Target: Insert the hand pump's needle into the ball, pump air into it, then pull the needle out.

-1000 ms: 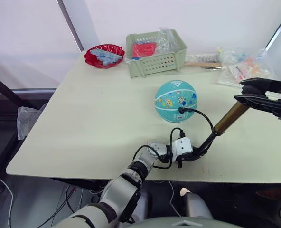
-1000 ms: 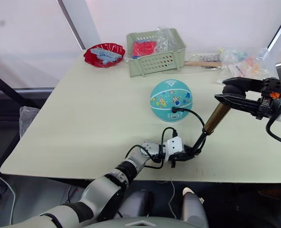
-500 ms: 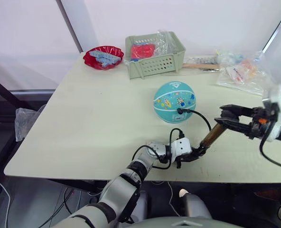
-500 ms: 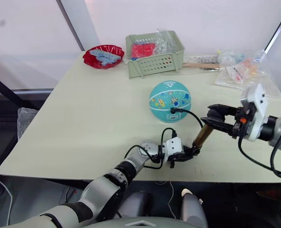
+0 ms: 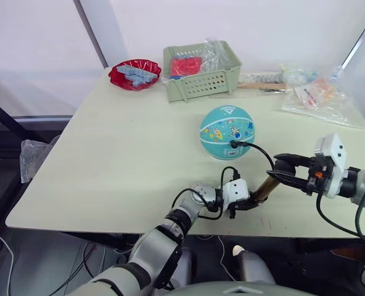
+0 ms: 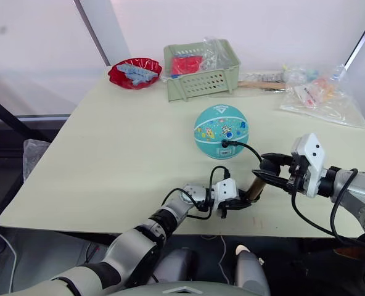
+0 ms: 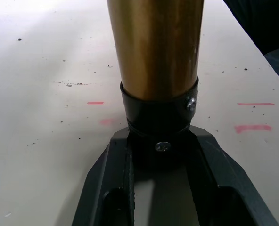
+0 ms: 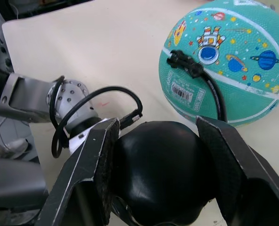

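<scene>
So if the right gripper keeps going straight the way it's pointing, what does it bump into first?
Possibly the ball or the left arm. The right gripper is shut on the pump's handle and points mostly sideways across the gold pump, whose bottom cap the left gripper holds on the table.

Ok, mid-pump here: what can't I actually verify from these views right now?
- The needle: inside the ball; only its black fitting shows in the right wrist view, so depth is unknown.
- The hand pump: its top is cut off in the left wrist view.
- The T-handle: covered by the right gripper.
</scene>
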Motion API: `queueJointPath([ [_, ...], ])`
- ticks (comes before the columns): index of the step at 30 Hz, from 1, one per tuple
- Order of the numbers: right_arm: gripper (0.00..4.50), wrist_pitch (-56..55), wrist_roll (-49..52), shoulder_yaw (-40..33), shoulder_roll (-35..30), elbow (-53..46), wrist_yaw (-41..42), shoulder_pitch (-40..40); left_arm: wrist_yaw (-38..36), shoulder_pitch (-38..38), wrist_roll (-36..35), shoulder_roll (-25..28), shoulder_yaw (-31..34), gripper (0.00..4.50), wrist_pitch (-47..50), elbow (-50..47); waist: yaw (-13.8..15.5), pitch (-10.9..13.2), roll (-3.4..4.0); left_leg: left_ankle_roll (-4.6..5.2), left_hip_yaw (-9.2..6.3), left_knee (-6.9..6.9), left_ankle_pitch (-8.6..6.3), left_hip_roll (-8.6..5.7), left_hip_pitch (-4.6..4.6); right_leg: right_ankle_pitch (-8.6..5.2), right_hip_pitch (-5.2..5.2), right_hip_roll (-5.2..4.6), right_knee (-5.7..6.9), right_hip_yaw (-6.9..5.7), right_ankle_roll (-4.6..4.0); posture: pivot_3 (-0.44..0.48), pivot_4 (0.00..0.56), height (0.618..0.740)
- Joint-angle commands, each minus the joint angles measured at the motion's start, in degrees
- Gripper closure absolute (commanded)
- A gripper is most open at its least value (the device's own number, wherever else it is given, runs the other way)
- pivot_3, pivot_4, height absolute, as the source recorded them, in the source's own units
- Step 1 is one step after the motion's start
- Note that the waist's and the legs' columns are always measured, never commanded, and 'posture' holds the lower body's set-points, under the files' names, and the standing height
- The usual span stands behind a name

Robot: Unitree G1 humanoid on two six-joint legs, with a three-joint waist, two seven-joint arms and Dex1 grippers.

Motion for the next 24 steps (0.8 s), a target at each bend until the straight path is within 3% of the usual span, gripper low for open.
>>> queueJointPath([
  [1,2.41,2.3,5.3,-7.1,-2.5,-1.5,0.3,-4.2,-0.7,4.4,4.6,3.0,-3.3,3.40,4.1,7.2,0.0,0.0,0.05,0.00,0.00,0.00,0.00,-0.02,-0.01,0.00,0.00,-0.01,0.00,0.00,0.00,0.000,0.150,0.737],
  [15,2.41,14.7,20.7,-20.0,-14.6,3.6,1.3,-17.4,-0.5,4.5,4.7,2.8,-3.5,3.40,4.1,7.2,0.1,0.2,0.30,0.20,-0.07,0.07,0.11,-0.03,-0.28,0.00,-0.09,-0.05,-0.02,-0.16,0.00,0.000,0.150,0.737],
  [24,2.41,17.9,22.6,-19.7,-17.8,8.1,1.9,-22.0,-0.7,4.4,4.8,2.8,-3.7,3.40,4.0,7.2,0.1,0.3,0.44,0.21,-0.06,0.13,0.12,-0.05,-0.49,0.01,-0.24,-0.10,-0.03,-0.17,0.00,0.000,0.150,0.737],
])
